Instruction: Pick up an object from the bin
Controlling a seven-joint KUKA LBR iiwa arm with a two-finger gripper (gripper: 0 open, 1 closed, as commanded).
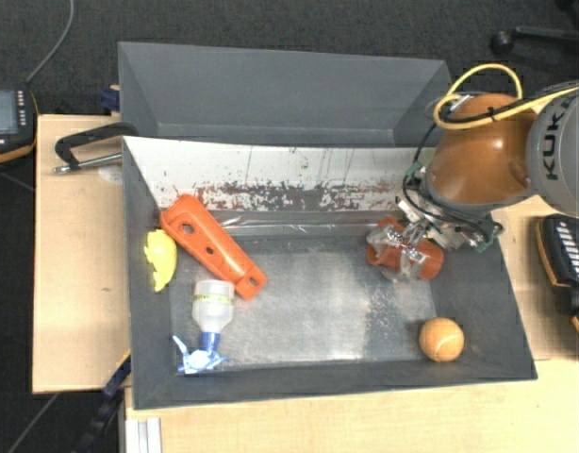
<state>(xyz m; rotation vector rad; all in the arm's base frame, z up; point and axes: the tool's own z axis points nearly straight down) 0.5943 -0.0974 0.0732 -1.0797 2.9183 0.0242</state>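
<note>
1. Pincer is low in the right rear corner of the bin, right on top of a red lump near the back wall. The arm comes in from the right, so this corner is the short reach.
2. Pincer state: can't tell. The orange wrist cover and cables hide whether it's apart or together, so I won't say the lump is clamped.
3. The lump looks irregular and partly glossy; its exact kind is unclear. It lies alone with nothing touching it, so it's a clean target with no neighbours to knock.
4. Nearest other thing is the ball at front right, apart from the lump. It's round, so likely to roll if bumped.
5. The rest is at the left, well apart:
   - an orange handle lies diagonal
   - a yellow piece sits just beside its upper end, by the left wall
   - a white bottle is at its lower end
   - the bottle's blue spray head is in the front-left corner
6. Judgement: the step in hand is the grasp on the red lump, and the lift isn't done yet. Risks — the sloped back wall may crowd the pincer, and the glossy surface may slip.
</note>
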